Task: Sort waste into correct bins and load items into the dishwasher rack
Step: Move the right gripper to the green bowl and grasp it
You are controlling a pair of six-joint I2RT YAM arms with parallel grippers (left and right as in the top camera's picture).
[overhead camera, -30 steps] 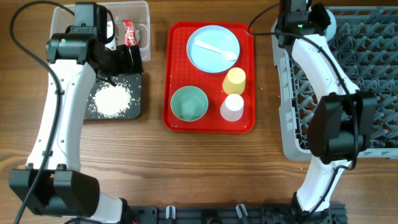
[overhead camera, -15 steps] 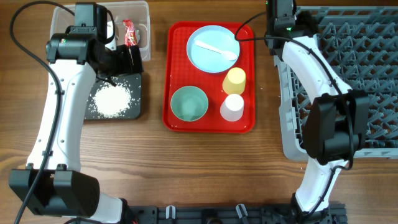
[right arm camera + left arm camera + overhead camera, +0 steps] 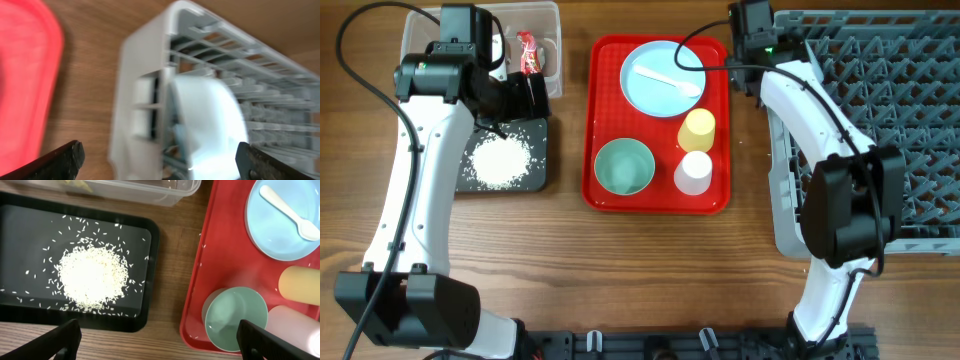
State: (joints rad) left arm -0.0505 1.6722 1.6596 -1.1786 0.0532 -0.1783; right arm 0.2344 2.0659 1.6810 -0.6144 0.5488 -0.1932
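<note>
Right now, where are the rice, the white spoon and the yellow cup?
rice [image 3: 92,275], left wrist view, middle of the pile
white spoon [image 3: 667,80], overhead view, on its handle
yellow cup [image 3: 697,129], overhead view, on its middle

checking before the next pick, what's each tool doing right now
left tool: open, holding nothing
right tool: open, holding nothing

Waste sits in the bins at left, dishes at centre, rack at right.
White rice grains [image 3: 500,160] are heaped in the black tray [image 3: 535,176], with a red wrapper [image 3: 528,52] in the clear tub [image 3: 548,25] above it. Mid-frame, the pale blue plate [image 3: 655,95] carries the white spoon [image 3: 670,80]. Below it stand the yellow cup [image 3: 697,128], white cup [image 3: 694,172] and an upright blue-green bowl [image 3: 624,166]. A second bowl [image 3: 207,125] stands on edge in a corner of the grey dishwasher rack [image 3: 900,120].
</note>
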